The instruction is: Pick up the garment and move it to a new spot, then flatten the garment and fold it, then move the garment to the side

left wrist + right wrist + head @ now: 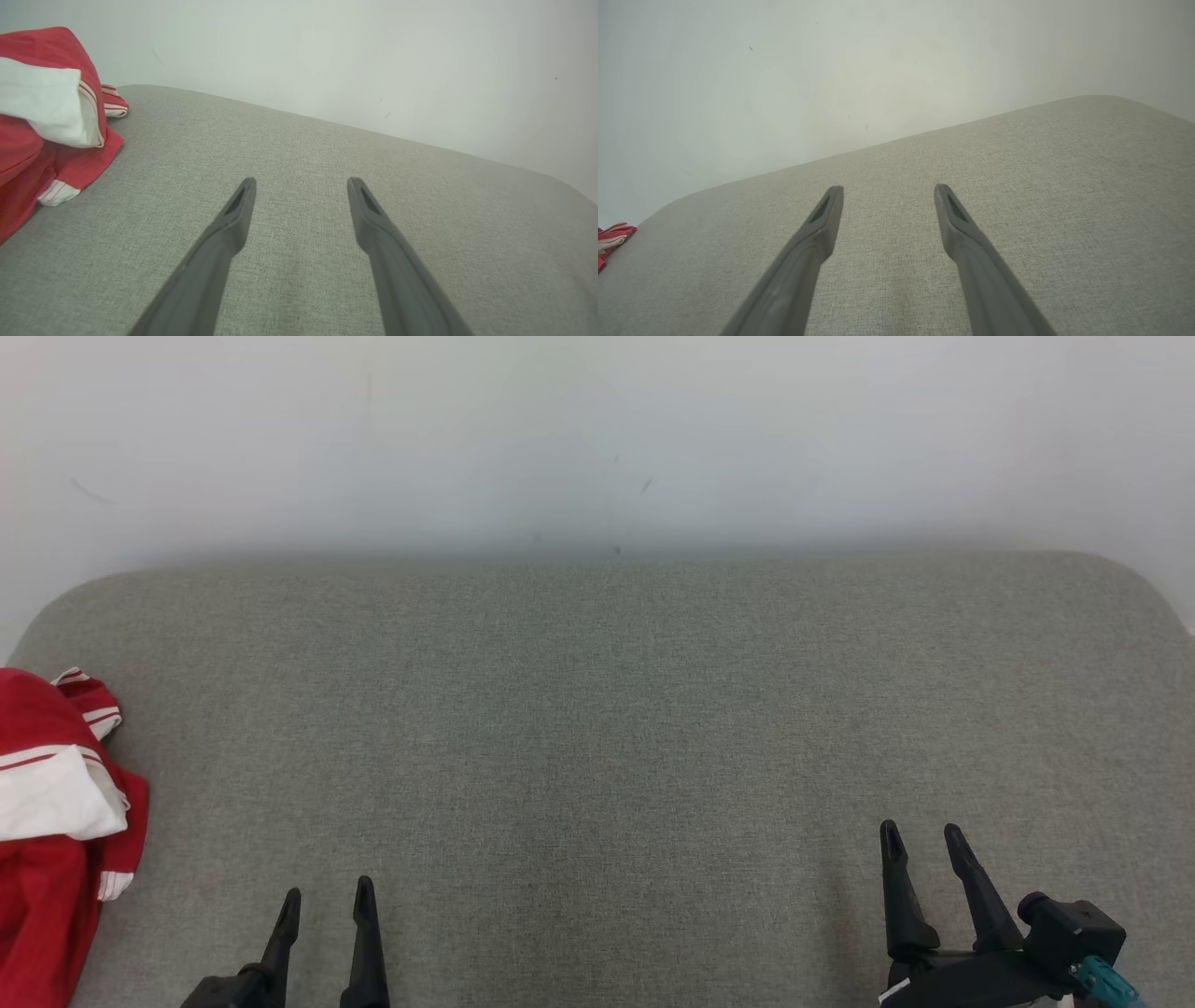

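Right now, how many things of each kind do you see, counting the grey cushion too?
Red and white garment: 1
Open grippers, left gripper and right gripper: 2
Grey cushion: 1
Total: 4

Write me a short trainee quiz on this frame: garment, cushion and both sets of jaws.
1. True or false: the red-and-white garment lies folded flat in the middle of the grey cushion.
2. The jaws of the left gripper and the right gripper are: A) both shut; B) both open and empty; C) one clamped on cloth.
3. Which gripper is nearer the garment?
Key: 1 false, it is bunched at the cushion's left edge; 2 B; 3 the left gripper.
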`<state>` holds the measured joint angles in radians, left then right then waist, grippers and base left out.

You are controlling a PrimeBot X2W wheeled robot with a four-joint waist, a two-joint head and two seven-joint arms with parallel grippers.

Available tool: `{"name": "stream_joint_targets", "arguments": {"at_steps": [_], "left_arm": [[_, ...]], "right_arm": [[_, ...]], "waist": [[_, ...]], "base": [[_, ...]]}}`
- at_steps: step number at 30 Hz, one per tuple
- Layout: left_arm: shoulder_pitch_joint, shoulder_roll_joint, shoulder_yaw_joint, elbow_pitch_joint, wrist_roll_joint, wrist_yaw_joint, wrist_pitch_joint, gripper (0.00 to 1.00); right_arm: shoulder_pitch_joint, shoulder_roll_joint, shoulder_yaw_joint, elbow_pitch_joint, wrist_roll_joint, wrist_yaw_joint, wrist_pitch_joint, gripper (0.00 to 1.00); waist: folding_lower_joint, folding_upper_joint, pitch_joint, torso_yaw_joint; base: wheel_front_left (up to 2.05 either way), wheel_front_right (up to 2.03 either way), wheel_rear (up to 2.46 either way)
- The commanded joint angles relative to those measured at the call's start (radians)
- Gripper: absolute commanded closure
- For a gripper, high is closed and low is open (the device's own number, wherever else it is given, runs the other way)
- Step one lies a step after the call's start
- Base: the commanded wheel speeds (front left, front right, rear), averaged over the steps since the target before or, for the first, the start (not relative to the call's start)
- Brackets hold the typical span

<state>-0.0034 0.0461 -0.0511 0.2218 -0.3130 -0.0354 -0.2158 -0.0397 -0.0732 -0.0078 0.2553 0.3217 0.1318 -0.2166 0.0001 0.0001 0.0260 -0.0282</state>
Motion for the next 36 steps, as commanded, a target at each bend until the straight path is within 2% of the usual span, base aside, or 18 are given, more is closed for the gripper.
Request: {"name": "stream_joint_targets", "arguments": {"at_steps": [1,15,23,36], "left_arm": [[0.008,0.005,0.0,-0.007,0.018,0.0,-0.009,0.0],[0.02,0.006,-0.015,0.0,0.134,0.01,-0.038,0.0],[0.023,0.007,-0.009,0.007,0.19,0.036,-0.052,0.0],[0.031,0.006,0.013,0.016,0.175,0.06,-0.05,0.0]], "right_arm": [[0.005,0.002,-0.001,-0.005,-0.021,-0.002,-0.009,0.0],[0.012,0.009,-0.006,-0.002,-0.144,-0.002,-0.037,0.0],[0.014,0.013,-0.03,0.01,-0.214,-0.002,-0.051,0.0],[0.018,0.021,-0.07,0.01,-0.221,-0.002,-0.049,0.0]], "waist": [[0.0,-0.0001,0.001,-0.001],[-0.0001,-0.0001,0.006,-0.002],[-0.0001,-0.0001,0.004,-0.004],[-0.0001,-0.0001,0.001,-0.005]], "base": [[0.0,0.0,0.0],[0.0,0.0,0.0],[0.0,0.0,0.0],[0.0,0.0,0.0]]}}
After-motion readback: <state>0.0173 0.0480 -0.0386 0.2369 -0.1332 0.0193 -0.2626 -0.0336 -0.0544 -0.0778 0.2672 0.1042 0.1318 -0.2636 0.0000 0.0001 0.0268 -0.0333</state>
